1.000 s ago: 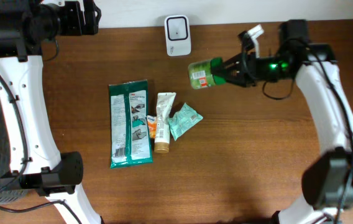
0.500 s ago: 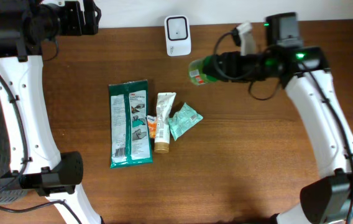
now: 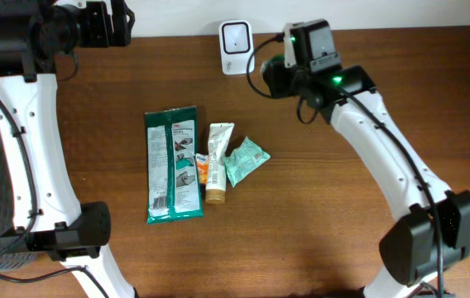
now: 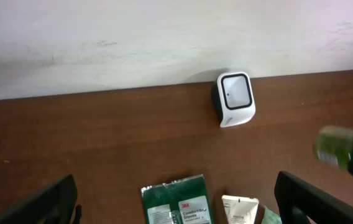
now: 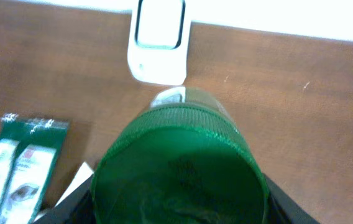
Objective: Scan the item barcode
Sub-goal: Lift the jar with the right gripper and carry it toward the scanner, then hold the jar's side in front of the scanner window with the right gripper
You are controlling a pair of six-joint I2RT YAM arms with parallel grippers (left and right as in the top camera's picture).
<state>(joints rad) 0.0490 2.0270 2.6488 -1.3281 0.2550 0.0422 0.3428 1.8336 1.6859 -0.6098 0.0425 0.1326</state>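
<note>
My right gripper [image 3: 275,76] is shut on a green plastic bottle [image 3: 268,61] and holds it in the air just right of the white barcode scanner [image 3: 236,37] at the table's back edge. In the right wrist view the bottle's round lid [image 5: 179,174] fills the middle between the dark fingers [image 5: 64,211]. The scanner [image 5: 159,40] stands just beyond the bottle's far end. Any barcode on the bottle is hidden. My left gripper [image 4: 176,186] hangs open and empty high at the back left, looking down on the scanner [image 4: 234,99] and the blurred bottle [image 4: 344,149].
A dark green glove pack [image 3: 174,164], a white and orange tube [image 3: 217,161] and a small teal sachet [image 3: 246,160] lie side by side mid-table. A white wall runs behind the scanner.
My right arm has swung left with the bottle, bringing it from the back right to right beside the scanner, and the wrist has turned. The left arm has stayed still.
</note>
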